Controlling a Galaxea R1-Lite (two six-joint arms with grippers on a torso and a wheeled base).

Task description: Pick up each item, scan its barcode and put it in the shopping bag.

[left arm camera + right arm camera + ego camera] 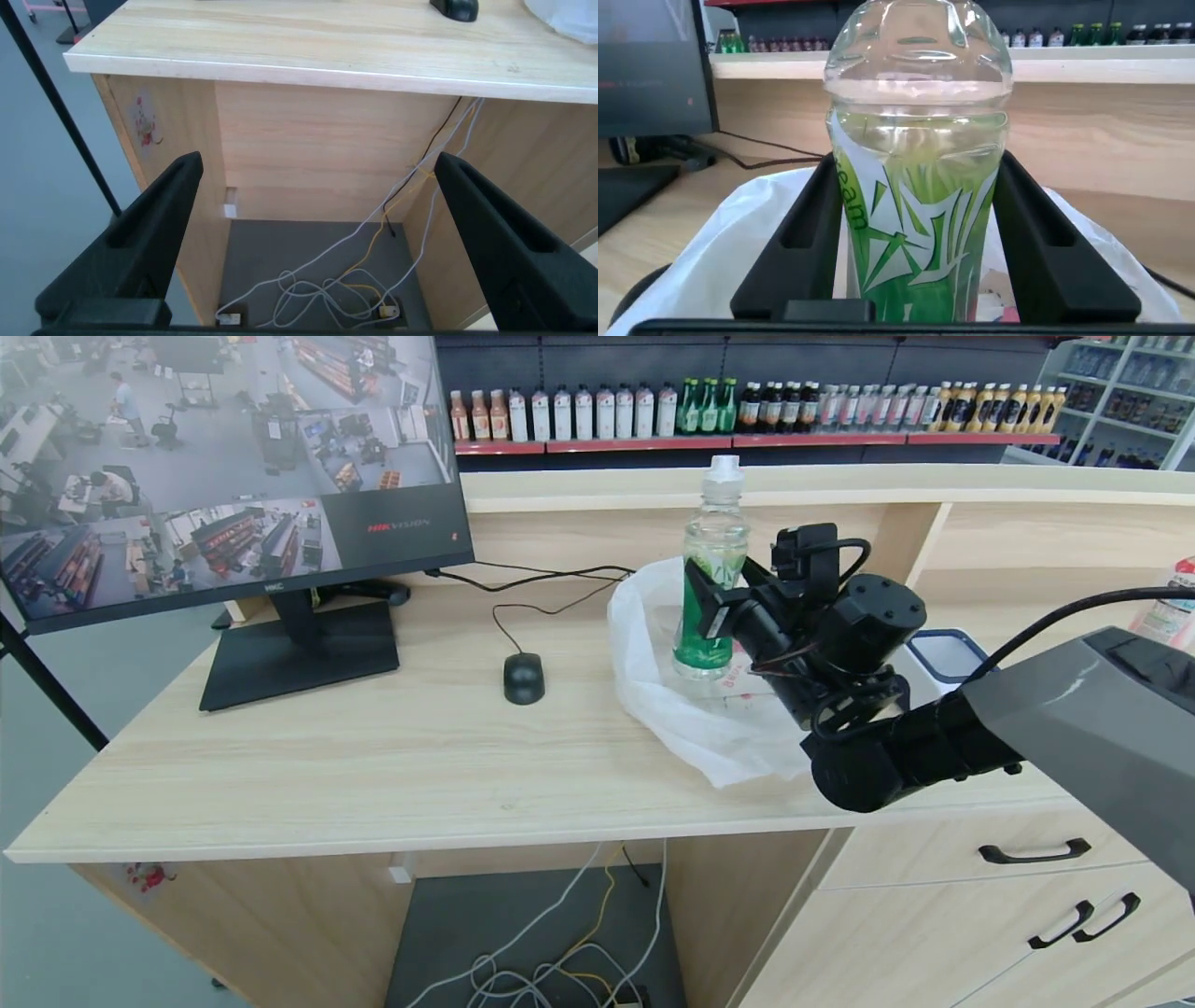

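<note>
Nearest, the left jaws are hanging wide open and empty about level with the front edge of the wooden surface (373, 756), facing loose cables (355, 271) underneath, probably parked out of the way. Farther in, the right jaws are clamping the labelled middle of a green-label drink bottle (714, 551), holding it upright over the white shopping bag (653, 709) lying open on the surface, seemingly so it goes in base first. Beyond, a mouse (524, 678) and monitor (224, 457) are sitting idle.
</note>
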